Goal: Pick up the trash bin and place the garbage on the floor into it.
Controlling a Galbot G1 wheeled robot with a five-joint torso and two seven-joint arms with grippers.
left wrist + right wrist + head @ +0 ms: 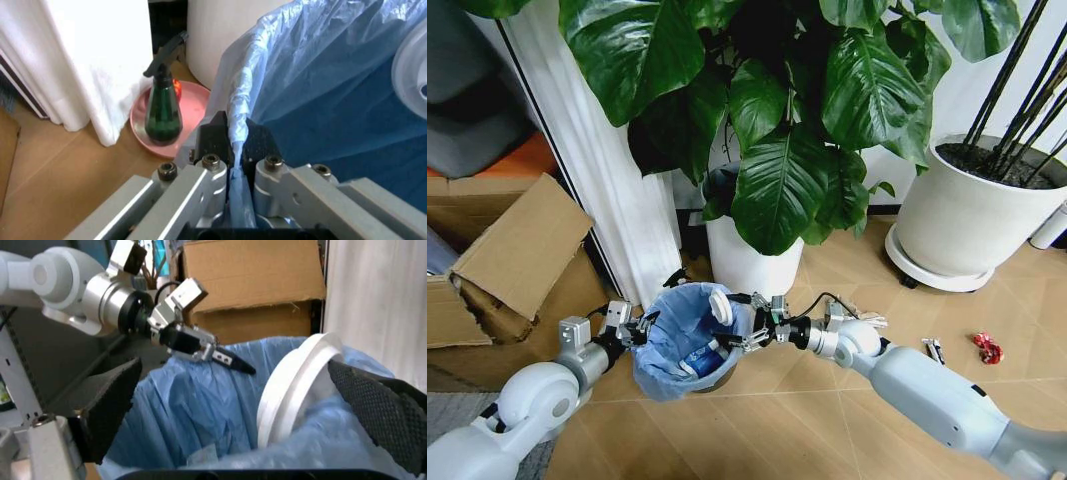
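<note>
The trash bin (685,345), dark with a light blue bag over its rim, is tilted beside the white pot, and I cannot tell if it rests on the floor (827,420). My left gripper (641,326) is shut on its rim and bag (233,131). My right gripper (739,322) is open over the bin's mouth. A white disc (293,390) leans by one finger (377,407) above the bag. A blue-white wrapper (697,360) lies inside the bin. On the floor lie a red crumpled wrapper (988,347), a small wrapper (934,349) and a white tissue (868,320).
A white pot (747,262) with a large-leaved plant stands right behind the bin; a bigger white pot (962,225) is at the right. Cardboard boxes (517,250) and a white curtain (617,190) are at the left. A green spray bottle (163,112) stands on a pink tray (141,127).
</note>
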